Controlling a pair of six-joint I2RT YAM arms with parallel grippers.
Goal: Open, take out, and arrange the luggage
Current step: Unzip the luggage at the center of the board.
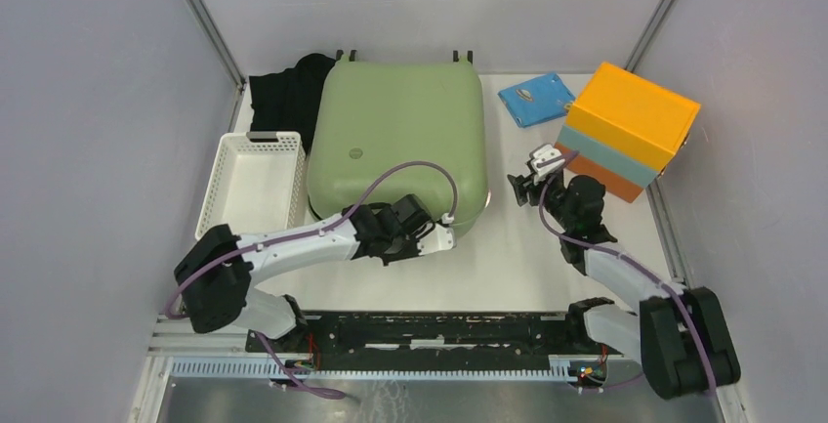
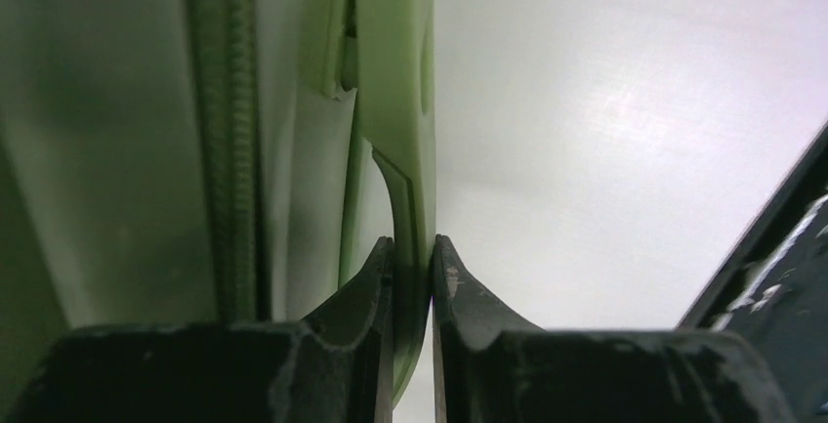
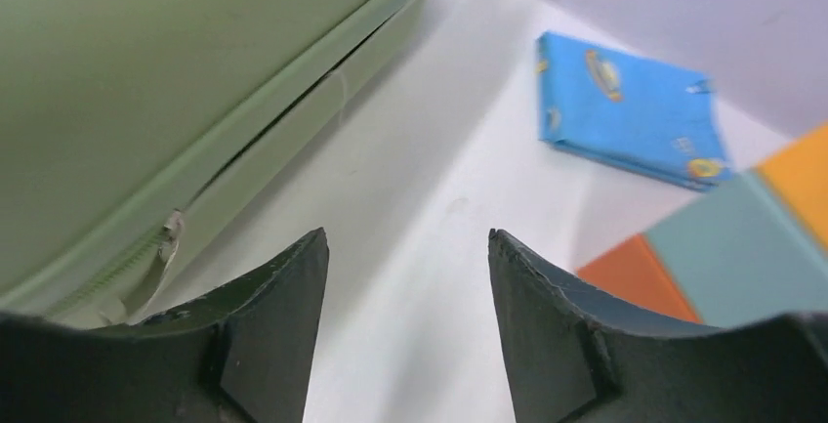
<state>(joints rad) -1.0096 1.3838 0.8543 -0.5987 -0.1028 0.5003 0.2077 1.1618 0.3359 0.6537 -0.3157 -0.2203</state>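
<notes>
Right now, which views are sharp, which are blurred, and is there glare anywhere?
Top external: even light and sharp, with only a soft shadow beside the luggage. Left wrist: too close, so the luggage and left gripper look soft, and there is a mild bright patch on the table. Right wrist: the right gripper is fairly sharp, the blue packet slightly softer.

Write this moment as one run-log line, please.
luggage: flat on table, lid down | left fingers: pinching its green handle | right fingers: open, empty, above table

Pale grey walls [image 1: 98,101], white table [image 1: 508,247]
</notes>
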